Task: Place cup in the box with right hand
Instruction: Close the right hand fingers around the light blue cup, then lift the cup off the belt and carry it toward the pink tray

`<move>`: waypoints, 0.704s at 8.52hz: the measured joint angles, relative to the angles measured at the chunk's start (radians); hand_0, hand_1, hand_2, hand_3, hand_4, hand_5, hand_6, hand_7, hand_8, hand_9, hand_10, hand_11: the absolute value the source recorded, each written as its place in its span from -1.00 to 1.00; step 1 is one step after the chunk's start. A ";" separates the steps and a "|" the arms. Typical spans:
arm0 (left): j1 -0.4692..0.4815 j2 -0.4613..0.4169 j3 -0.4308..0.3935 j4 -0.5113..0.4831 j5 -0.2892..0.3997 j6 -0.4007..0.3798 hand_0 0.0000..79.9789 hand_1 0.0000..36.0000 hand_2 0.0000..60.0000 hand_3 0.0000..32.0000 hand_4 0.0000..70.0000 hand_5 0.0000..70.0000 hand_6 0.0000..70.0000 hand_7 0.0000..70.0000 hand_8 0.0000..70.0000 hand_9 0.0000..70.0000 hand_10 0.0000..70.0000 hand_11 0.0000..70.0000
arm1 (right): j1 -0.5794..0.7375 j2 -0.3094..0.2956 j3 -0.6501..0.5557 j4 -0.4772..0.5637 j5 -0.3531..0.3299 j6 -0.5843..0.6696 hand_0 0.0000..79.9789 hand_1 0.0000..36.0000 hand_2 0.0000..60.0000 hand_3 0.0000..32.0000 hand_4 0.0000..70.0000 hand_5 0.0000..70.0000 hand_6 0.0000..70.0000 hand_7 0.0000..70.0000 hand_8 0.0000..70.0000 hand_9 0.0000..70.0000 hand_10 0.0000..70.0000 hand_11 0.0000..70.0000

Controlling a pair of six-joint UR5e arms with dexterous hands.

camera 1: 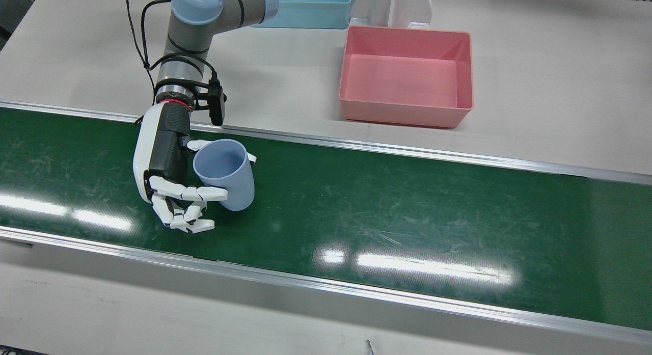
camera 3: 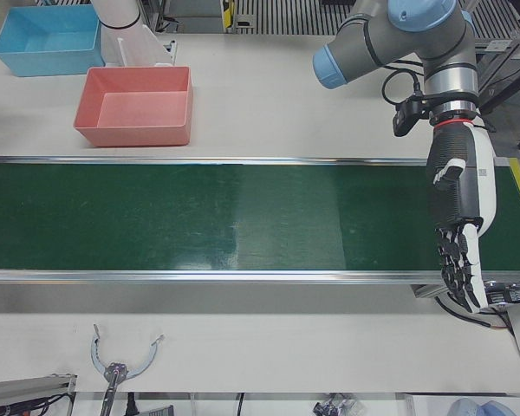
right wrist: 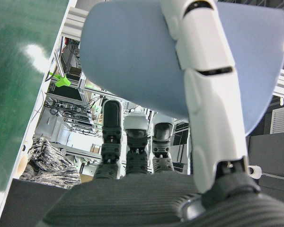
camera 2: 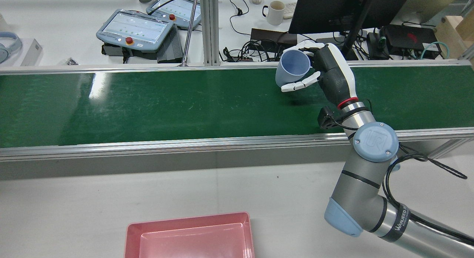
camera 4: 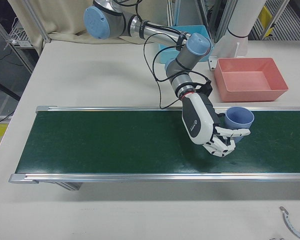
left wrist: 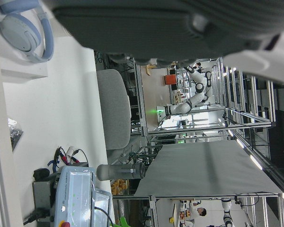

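Belt lies nearest, green and bare. Over its left part the right hand grips the cup, fingers wrapped round the wall, mouth up, seemingly lifted ready for carrying. Box waits empty on the tabletop, well apart. Left hand hangs with fingers apart, holding nothing; contact under the cup is hidden.

We see the cup as smooth, matt pale-blue plastic. The right hand has glossy white plastic shells over a ribbed black palm, on an arm of brushed grey metal with satin blue caps. The conveyor belt is glossy green, finely scratched, throwing back the lamps, with brushed aluminium rails. The pink box looks like smooth, slightly shiny plastic; the table is matt off-white.
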 measured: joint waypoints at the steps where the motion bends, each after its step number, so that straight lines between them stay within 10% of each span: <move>1: 0.000 0.000 0.000 0.000 0.000 0.000 -1.00 -1.00 -1.00 -1.00 -1.00 -1.00 -1.00 -1.00 -1.00 -1.00 -1.00 -1.00 | -0.011 0.002 0.022 -0.003 -0.001 -0.002 0.89 1.00 1.00 -1.00 1.00 -0.46 -0.01 1.00 0.53 1.00 -0.26 0.15; 6: 0.000 0.000 -0.001 0.000 0.000 0.000 -1.00 -1.00 -1.00 -1.00 -1.00 -1.00 -1.00 -1.00 -1.00 -1.00 -1.00 -1.00 | -0.163 0.003 0.222 -0.014 -0.005 -0.134 0.89 1.00 1.00 -1.00 1.00 -0.46 0.03 1.00 0.53 1.00 -0.21 0.21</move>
